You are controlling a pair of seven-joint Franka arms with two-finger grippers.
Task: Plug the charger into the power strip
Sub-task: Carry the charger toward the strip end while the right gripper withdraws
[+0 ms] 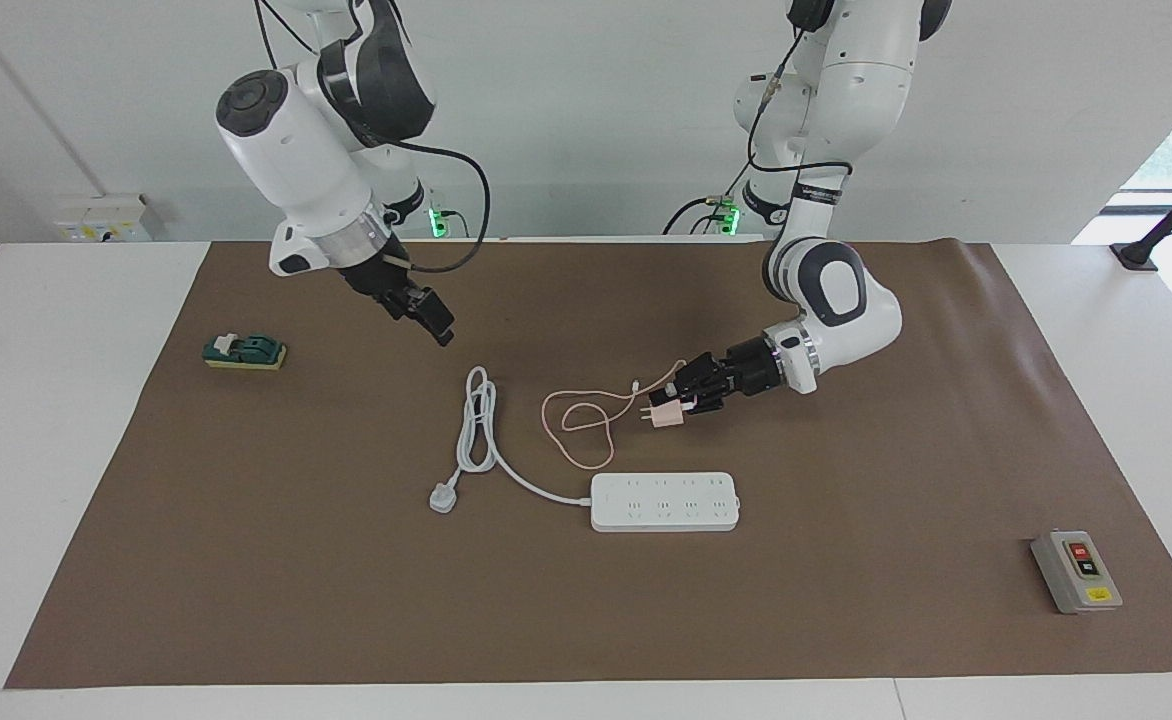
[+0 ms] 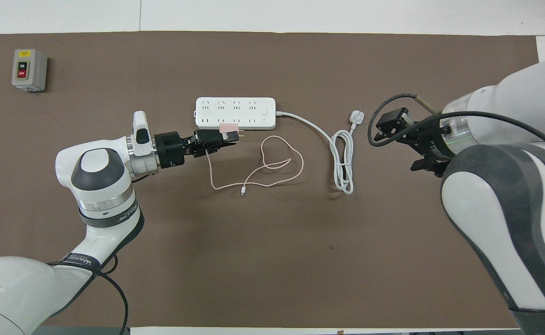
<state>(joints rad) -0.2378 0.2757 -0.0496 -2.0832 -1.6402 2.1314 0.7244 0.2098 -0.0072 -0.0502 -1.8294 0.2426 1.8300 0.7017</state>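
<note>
The pale-pink charger [image 1: 664, 415] is held in my left gripper [image 1: 679, 402], prongs level and pointing toward the right arm's end of the table. It hangs low over the mat, by the long edge of the white power strip [image 1: 664, 502] that faces the robots. In the overhead view the charger [image 2: 229, 127] overlaps that edge of the strip [image 2: 235, 108], with my left gripper [image 2: 223, 136] shut on it. Its thin pink cable [image 1: 578, 428] lies looped on the mat [image 2: 272, 164]. My right gripper [image 1: 436, 328] moves through the air over the mat, empty [image 2: 390, 124].
The strip's thick white cord [image 1: 476, 430] lies coiled beside the pink cable and ends in a grey-white three-pin plug [image 1: 443, 498]. A grey switch box [image 1: 1076, 571] sits at the left arm's end. A green block [image 1: 244, 352] sits at the right arm's end.
</note>
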